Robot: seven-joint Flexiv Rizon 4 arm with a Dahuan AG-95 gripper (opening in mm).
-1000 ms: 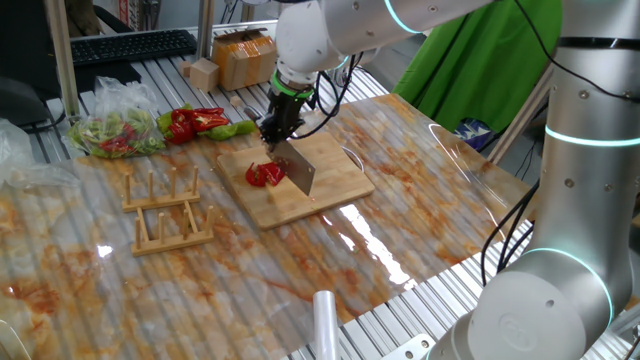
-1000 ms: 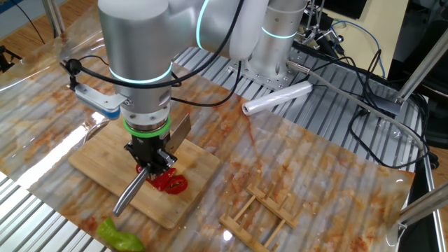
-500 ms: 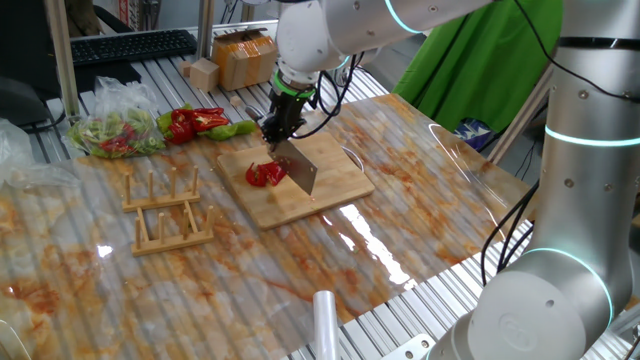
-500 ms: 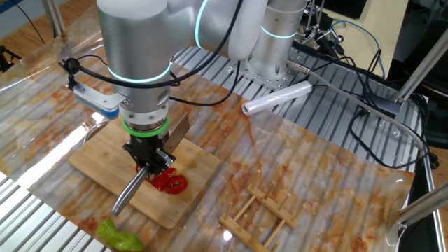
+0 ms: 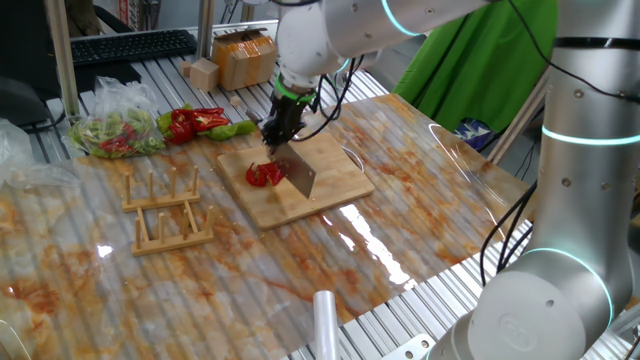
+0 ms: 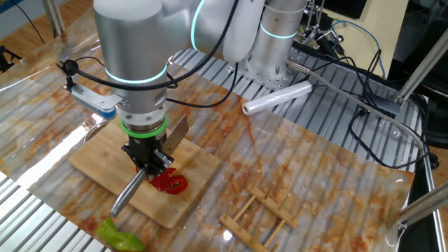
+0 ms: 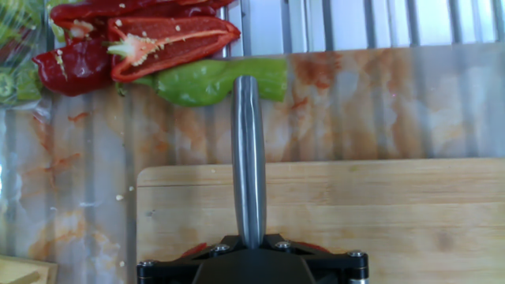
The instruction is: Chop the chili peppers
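One fixed view: the tool [image 5: 277, 128] points straight down with its jaws pressed together on the handle of a cleaver [image 5: 298, 175]; the blade hangs edge-down over the cutting board [image 5: 330, 180]. The chili peppers [image 5: 264, 175] on the board are a small wet red clump, already partly cut, lying just left of the blade face and touching it or nearly so; I can't tell whether the edge is in the flesh. The other fixed view has the same clump [image 6: 171, 182] directly under the tool [image 6: 148, 159], with the steel handle [image 6: 128, 193] sticking out toward the near-left board edge. The clump is a rough heap, no clear long axis; the blade's length runs along the handle line, so my read is that the next chop needs only a short sideways step into the clump, then straight down. Hand view: the handle [image 7: 248, 158] runs up the middle, and only slivers of red show at the tool body, so the clump is mostly hidden there. The board [image 7: 410, 213] is bare wood with plenty of room to the right. Off the board, on the far side, a green pepper [image 7: 213, 81] and a split red pepper [image 7: 170, 41] lie on the worktop [image 7: 379, 102], clear of the swing. The worktop is a glossy, red-stained plastic sheet; the board could slide under a hard chop. A wooden rack [image 5: 165, 205] sits well apart to the left.
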